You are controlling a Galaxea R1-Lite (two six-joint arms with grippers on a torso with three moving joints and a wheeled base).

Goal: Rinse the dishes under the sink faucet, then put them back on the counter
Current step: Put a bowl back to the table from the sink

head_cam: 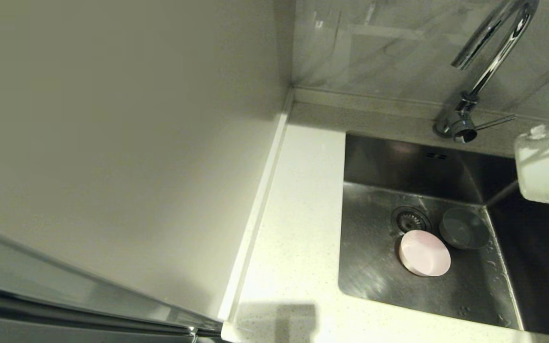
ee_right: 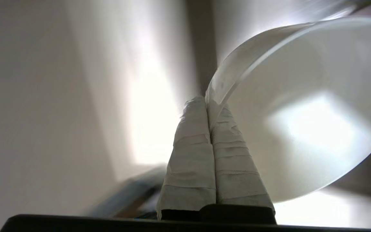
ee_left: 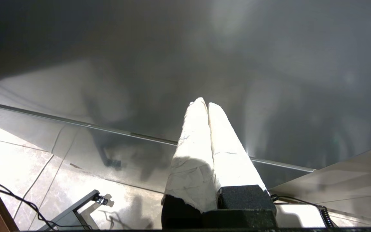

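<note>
My right gripper [ee_right: 207, 103] is shut on the rim of a whitish bowl [ee_right: 301, 112]. The head view shows that bowl [head_cam: 541, 169] lying on its side in the air at the right edge, above the sink's right part and to the right of the faucet's base. A pale pink bowl [head_cam: 424, 252] and a blue-grey bowl [head_cam: 464, 228] sit on the floor of the sink [head_cam: 374, 271], next to the drain [head_cam: 410, 219]. The chrome faucet [head_cam: 489, 62] rises behind the basin, its spout curving over it. My left gripper [ee_left: 204, 103] is shut and empty.
The speckled counter [head_cam: 298, 228] runs along the sink's left side, with a plain cream wall panel [head_cam: 122, 143] further left. The faucet's thin lever [head_cam: 493, 123] points right. The left wrist view shows a grey cabinet front and tiled floor with cables.
</note>
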